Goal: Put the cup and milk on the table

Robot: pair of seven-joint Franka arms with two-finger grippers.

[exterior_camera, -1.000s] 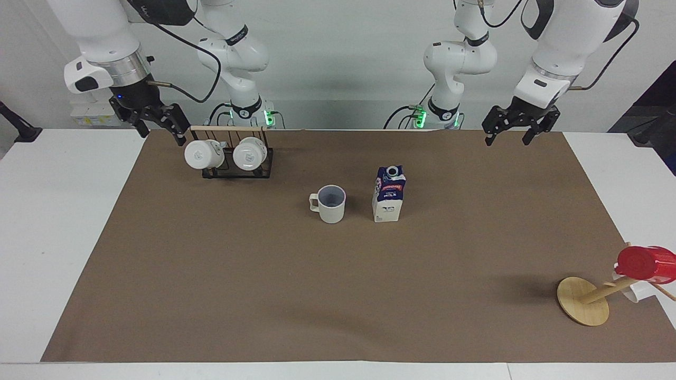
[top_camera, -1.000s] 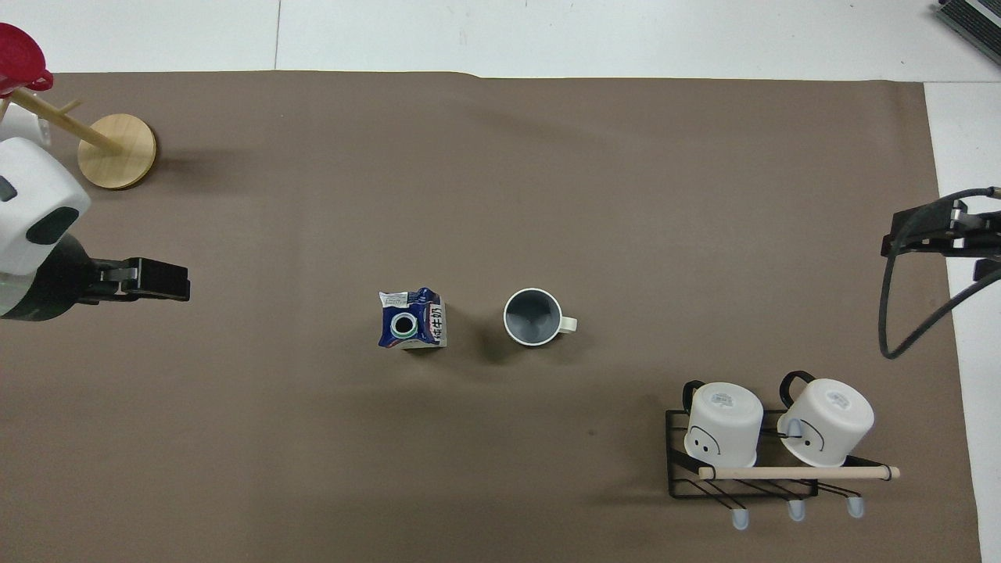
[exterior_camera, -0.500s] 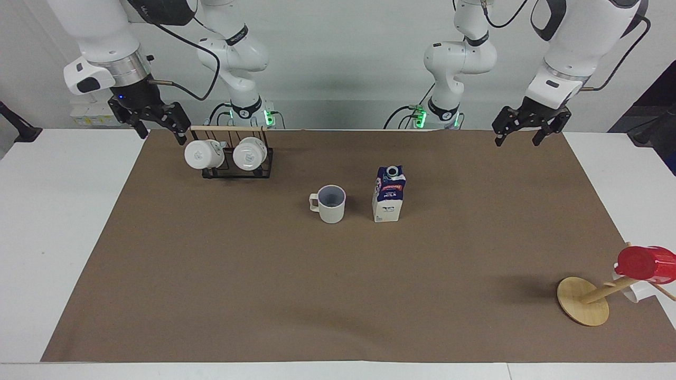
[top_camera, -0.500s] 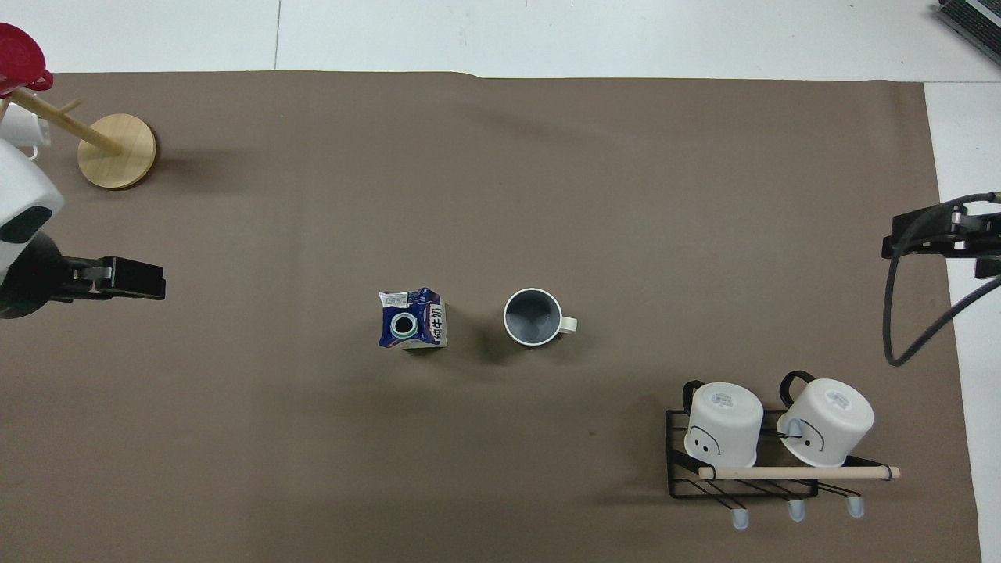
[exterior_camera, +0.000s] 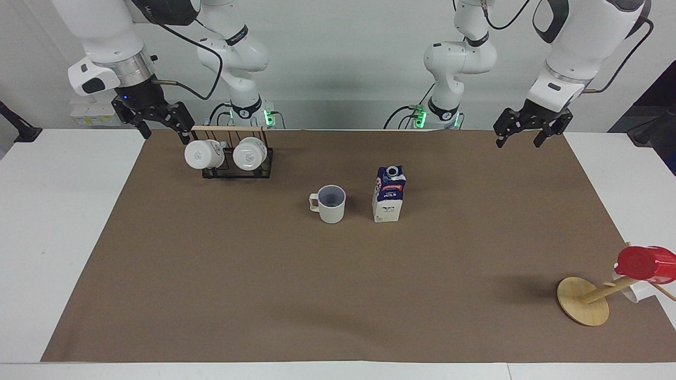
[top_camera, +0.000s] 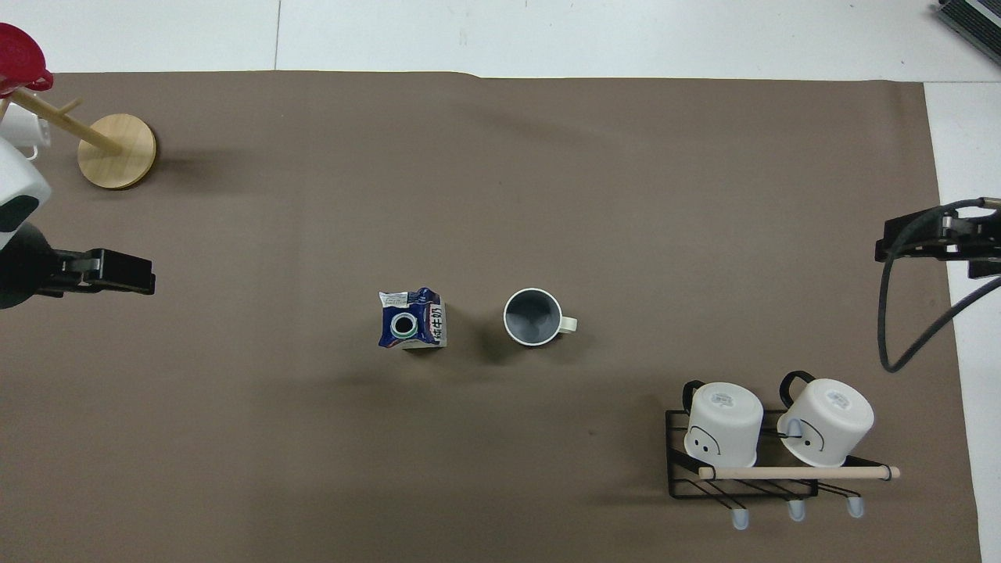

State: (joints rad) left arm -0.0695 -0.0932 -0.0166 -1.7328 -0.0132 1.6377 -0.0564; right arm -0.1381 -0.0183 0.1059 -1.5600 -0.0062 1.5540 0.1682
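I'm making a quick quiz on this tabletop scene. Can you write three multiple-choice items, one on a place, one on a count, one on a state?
1. Where is the cup?
A. on the rack
B. beside the milk on the mat
C. on the wooden stand

2. How many white mugs hang on the rack?
A. one
B. two
C. four

3. What is the left end effector holding?
A. the milk
B. the cup
C. nothing

Answers: 1 B, both stand upright mid-mat, close but apart. 2 B, two mugs show on the rack in both views. 3 C, it hangs open over the mat's side edge by the wooden stand.
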